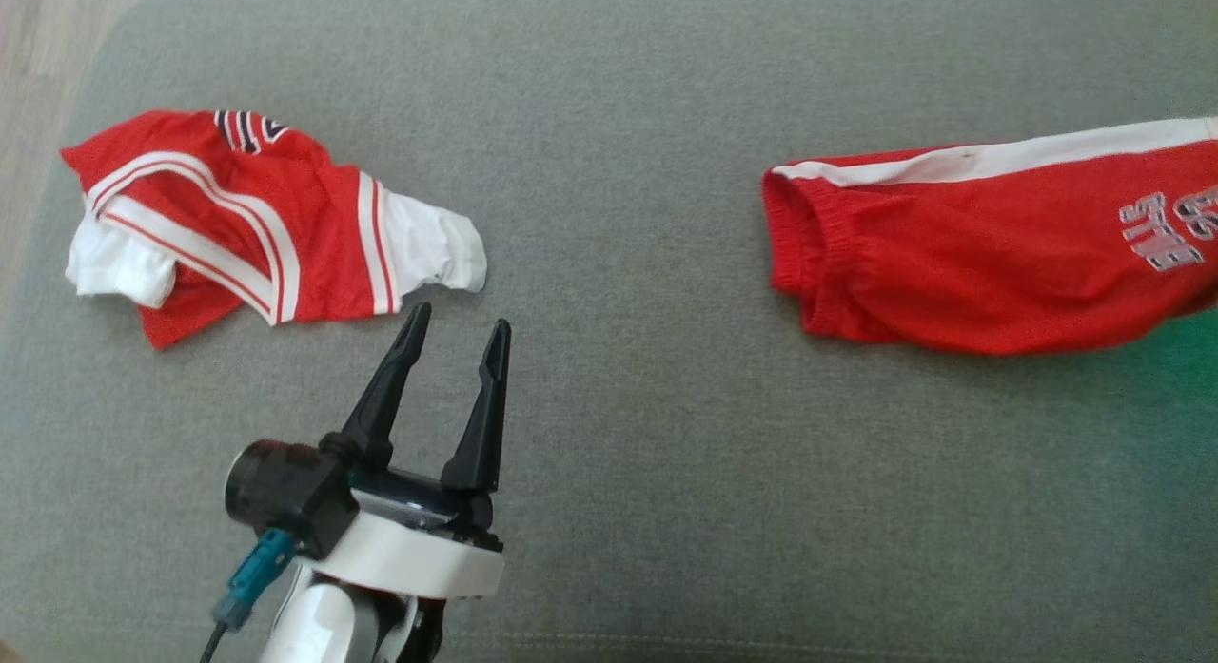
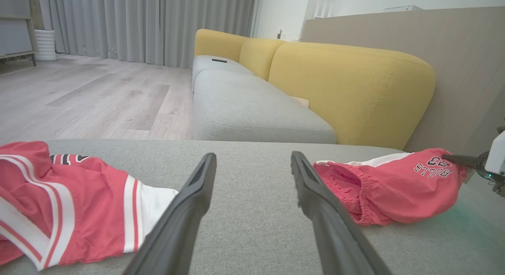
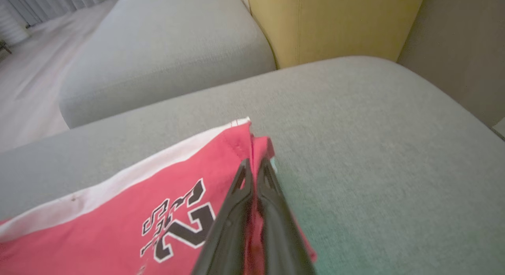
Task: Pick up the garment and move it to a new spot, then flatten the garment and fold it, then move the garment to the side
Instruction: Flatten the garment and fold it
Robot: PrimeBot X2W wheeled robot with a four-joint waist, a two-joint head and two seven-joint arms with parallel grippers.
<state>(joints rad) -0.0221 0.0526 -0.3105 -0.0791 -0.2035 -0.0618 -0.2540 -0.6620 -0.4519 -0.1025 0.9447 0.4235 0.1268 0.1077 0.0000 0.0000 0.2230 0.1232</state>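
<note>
The garment, a pair of red shorts (image 1: 990,254) with a white side stripe and grey lettering, lies at the right of the grey cushion (image 1: 618,473), waistband toward the middle. In the right wrist view my right gripper (image 3: 254,164) is shut on the shorts' (image 3: 158,200) hem corner, with red cloth pinched between the dark fingers. The left wrist view shows the same grip (image 2: 446,157) at the far end of the shorts (image 2: 390,184). My left gripper (image 1: 460,325) stands open over bare cushion, holding nothing, just below a crumpled jersey.
A crumpled red-and-white jersey (image 1: 257,230) lies at the cushion's left end. A yellow-backed sofa (image 2: 347,85) with grey seats stands beyond the cushion, wooden floor (image 2: 90,97) to its left and a beige wall panel (image 2: 465,77) to the right.
</note>
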